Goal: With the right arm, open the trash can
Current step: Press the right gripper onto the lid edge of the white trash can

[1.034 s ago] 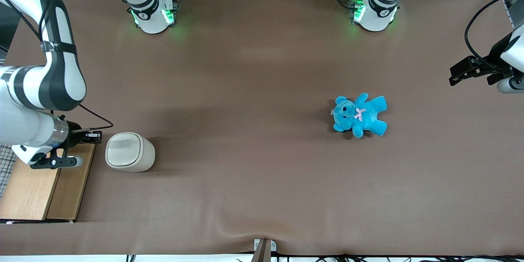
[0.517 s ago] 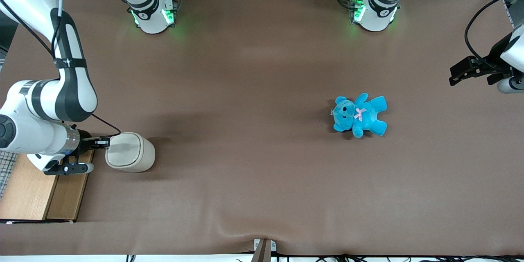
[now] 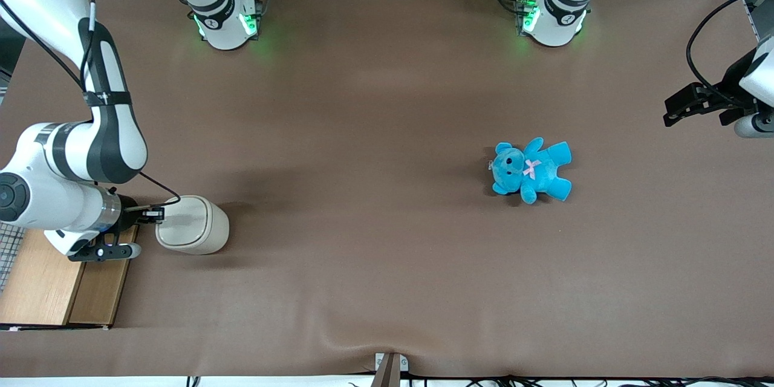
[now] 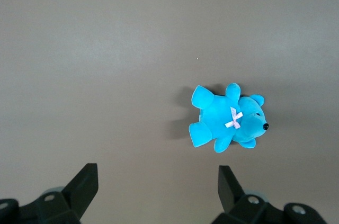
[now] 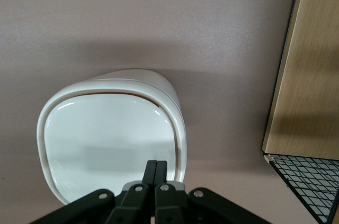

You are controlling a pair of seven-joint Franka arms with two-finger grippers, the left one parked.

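The trash can point(image 3: 192, 224) is a small cream-white bin with a flat lid, standing on the brown table toward the working arm's end. In the right wrist view its lid point(image 5: 108, 144) lies level inside the rounded rim. My gripper point(image 3: 158, 213) is shut with nothing between its fingers. Its tips point(image 5: 157, 167) hang over the lid's edge, just inside the rim. The right arm point(image 3: 72, 151) reaches down to it from above the wooden box.
A wooden box point(image 3: 57, 278) with wire mesh point(image 5: 312, 181) stands right beside the trash can, under the arm's wrist. A blue teddy point(image 3: 531, 170) lies on the table toward the parked arm's end, also in the left wrist view as a teddy point(image 4: 228, 123).
The right arm lowered the shut gripper over the edge of the trash can's lid. The trash can and teddy stayed put.
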